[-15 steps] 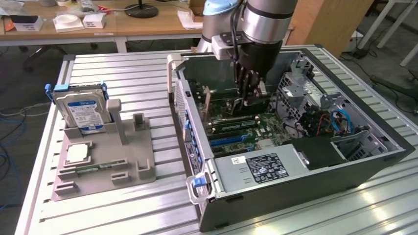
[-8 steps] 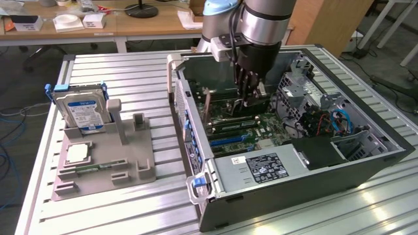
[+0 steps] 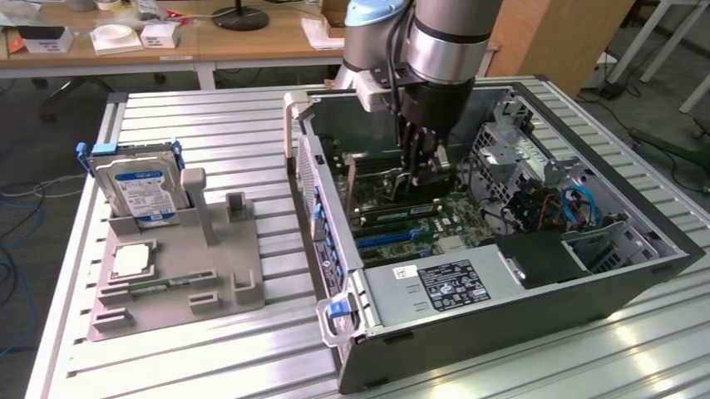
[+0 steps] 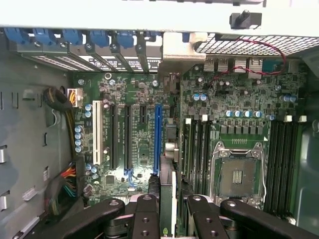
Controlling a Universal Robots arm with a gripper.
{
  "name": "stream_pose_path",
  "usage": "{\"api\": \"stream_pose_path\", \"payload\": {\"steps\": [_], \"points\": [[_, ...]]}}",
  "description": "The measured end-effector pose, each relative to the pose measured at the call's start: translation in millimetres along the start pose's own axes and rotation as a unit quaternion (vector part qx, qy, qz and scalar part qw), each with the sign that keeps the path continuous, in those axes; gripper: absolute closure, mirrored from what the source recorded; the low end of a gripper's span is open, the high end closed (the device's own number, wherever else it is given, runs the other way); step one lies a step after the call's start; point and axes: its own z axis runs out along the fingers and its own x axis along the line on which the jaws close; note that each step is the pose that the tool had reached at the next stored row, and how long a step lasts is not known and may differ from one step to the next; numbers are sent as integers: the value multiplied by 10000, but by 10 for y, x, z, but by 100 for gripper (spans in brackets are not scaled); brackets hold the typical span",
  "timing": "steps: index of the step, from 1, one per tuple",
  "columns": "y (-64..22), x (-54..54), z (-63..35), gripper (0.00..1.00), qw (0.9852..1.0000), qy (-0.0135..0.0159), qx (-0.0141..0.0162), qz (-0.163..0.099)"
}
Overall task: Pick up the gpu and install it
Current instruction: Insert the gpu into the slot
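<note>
**GPU held edge-on between the jaws, inside the open computer case**

The arm reaches down into the open computer case (image 3: 500, 249), which lies on its side on the ribbed metal worktop (image 3: 222, 125). The gripper (image 3: 420, 170) hangs low over the motherboard (image 3: 433, 220), near the middle of the case.

In the wrist view the gripper (image 4: 173, 219) has its black fingers (image 4: 145, 219) on either side of a thin upright card, the gpu (image 4: 168, 149), seen edge-on. The jaws are clamped on the gpu: one finger presses against each face, and the card runs away from them toward the slotted rear wall of the case. Its silver end bracket (image 4: 183, 52) stands at that rear wall, among the blue slot latches (image 4: 99, 40). The card sits just beside the long blue expansion slot (image 4: 157, 139), between it and the memory slots (image 4: 197, 149); whether its lower edge is seated in a slot cannot be told. The bare processor socket (image 4: 238, 172) lies further along the board.

In the exterior view the gpu (image 3: 427, 179) shows as a dark slab at the fingertips, close above the board.

Outside the case, toward the exterior view's left, a grey parts holder (image 3: 178, 274) carries a hard drive (image 3: 139, 191) standing upright and a processor (image 3: 131, 259) lying flat.
</note>
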Motion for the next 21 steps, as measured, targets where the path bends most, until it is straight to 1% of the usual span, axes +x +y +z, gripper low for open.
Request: {"api": "stream_pose_path", "payload": {"steps": [10,21], "points": [[10,5,95,74,10000,0,0,0],[22,46,141,74,10000,1,0,0]]}}
